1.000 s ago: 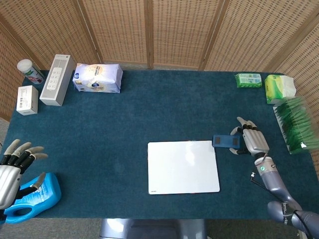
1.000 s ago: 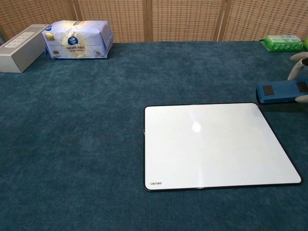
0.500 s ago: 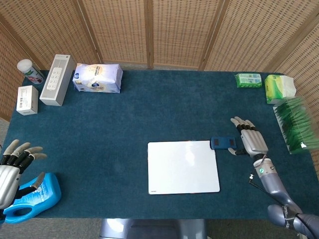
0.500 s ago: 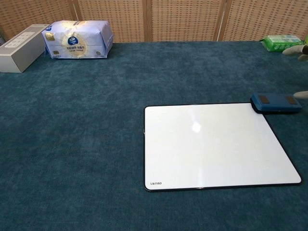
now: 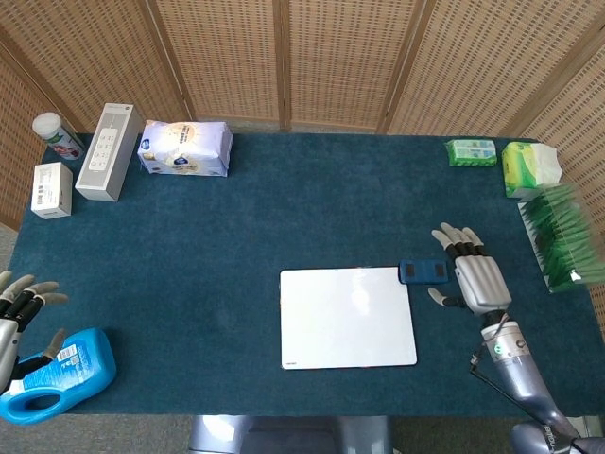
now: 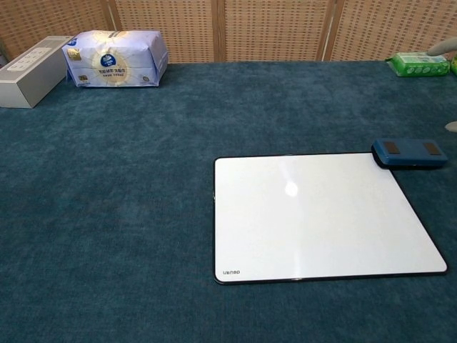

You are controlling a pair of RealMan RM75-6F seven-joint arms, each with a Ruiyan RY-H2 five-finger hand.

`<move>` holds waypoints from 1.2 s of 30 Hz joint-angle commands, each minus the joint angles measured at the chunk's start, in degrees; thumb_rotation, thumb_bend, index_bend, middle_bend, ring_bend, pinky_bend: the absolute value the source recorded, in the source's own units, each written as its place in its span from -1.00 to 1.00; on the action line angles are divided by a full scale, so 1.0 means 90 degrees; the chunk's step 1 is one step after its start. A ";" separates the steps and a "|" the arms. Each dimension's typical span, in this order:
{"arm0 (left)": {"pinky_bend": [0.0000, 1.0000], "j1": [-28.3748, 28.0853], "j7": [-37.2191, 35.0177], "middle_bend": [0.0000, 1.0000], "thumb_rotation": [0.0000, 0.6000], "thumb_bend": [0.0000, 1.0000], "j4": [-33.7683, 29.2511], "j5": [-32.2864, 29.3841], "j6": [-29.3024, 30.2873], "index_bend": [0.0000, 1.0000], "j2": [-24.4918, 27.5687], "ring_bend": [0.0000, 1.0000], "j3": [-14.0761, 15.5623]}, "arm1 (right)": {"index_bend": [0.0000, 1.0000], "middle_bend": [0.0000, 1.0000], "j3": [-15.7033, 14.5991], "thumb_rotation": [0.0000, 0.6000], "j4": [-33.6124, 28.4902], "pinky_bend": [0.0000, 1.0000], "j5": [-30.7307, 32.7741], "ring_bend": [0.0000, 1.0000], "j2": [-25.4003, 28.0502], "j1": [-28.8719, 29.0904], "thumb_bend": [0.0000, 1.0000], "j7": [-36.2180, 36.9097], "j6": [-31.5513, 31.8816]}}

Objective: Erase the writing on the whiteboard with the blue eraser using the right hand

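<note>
Right hand [image 5: 475, 279] hovers palm-down, fingers spread, holding nothing, just right of the eraser [image 5: 423, 272] and apart from it. That eraser sits on the cloth at the whiteboard's [image 5: 347, 317] far right corner, its near edge overlapping the frame in the chest view; the board's surface looks blank. Left hand [image 5: 16, 312] hangs over the table's [image 5: 284, 208] left front part, fingers apart and empty, beside a blue bottle [image 5: 59, 373]. Green packs [image 5: 529, 168] crowd the right edge, with a green rack [image 5: 562, 236] near the right hand. A tissue pack [image 5: 184, 148] and boxes [image 5: 109, 151] line the far left. Open cloth surrounds the board on its left and far sides.
</note>
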 commanded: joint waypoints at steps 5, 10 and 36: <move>-1.00 0.0068 0.0074 -0.44 1.00 -0.14 0.0213 -0.0181 -0.0116 -0.31 -0.0294 -0.67 0.0078 | -0.62 -1.00 -0.0299 1.00 -0.0151 -1.00 -0.0386 -1.00 0.0118 -0.0474 -0.53 -0.0743 0.0776; -1.00 0.0076 0.0132 -0.43 1.00 -0.15 0.0435 -0.0359 -0.0200 -0.30 -0.0529 -0.67 0.0055 | -0.60 -1.00 -0.0462 1.00 -0.0175 -1.00 -0.0477 -1.00 0.0202 -0.0772 -0.53 -0.1155 0.1146; -1.00 0.0323 -0.0096 -0.41 1.00 -0.14 0.1003 -0.0543 -0.0055 -0.30 -0.0895 -0.66 0.0099 | -0.44 -0.93 -0.0788 1.00 -0.0270 -1.00 -0.0524 -1.00 0.0585 -0.2046 -0.53 -0.0887 0.2120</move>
